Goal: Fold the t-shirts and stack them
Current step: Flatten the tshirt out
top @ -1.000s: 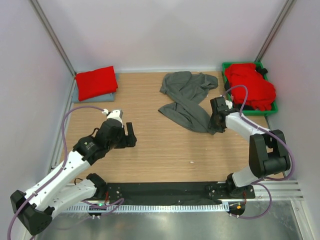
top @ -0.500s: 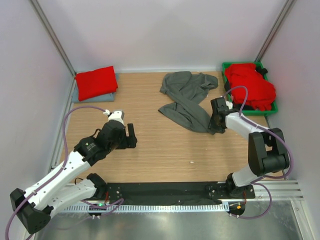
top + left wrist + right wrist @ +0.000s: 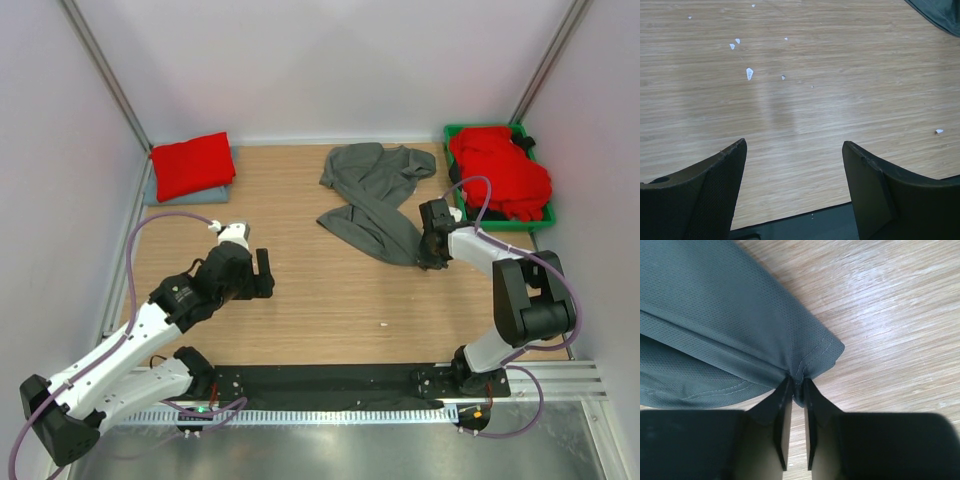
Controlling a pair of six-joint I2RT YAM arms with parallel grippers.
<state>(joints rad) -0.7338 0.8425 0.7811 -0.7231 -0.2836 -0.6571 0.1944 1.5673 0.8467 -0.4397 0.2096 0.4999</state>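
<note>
Clamping a corner of the charcoal t-shirt (image 3: 715,305), right end effector (image 3: 796,387) grips; left end effector (image 3: 794,145) gapes.

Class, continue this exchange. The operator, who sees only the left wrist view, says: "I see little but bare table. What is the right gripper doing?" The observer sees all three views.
Observer: The right gripper is shut on a hem corner of the grey shirt.
Operator: Is any shirt folded yet?
Observer: A folded red shirt lies on a blue-grey one in the far left corner.
Operator: Where are the others?
Observer: More red shirts are heaped in the green bin at the far right.
</note>
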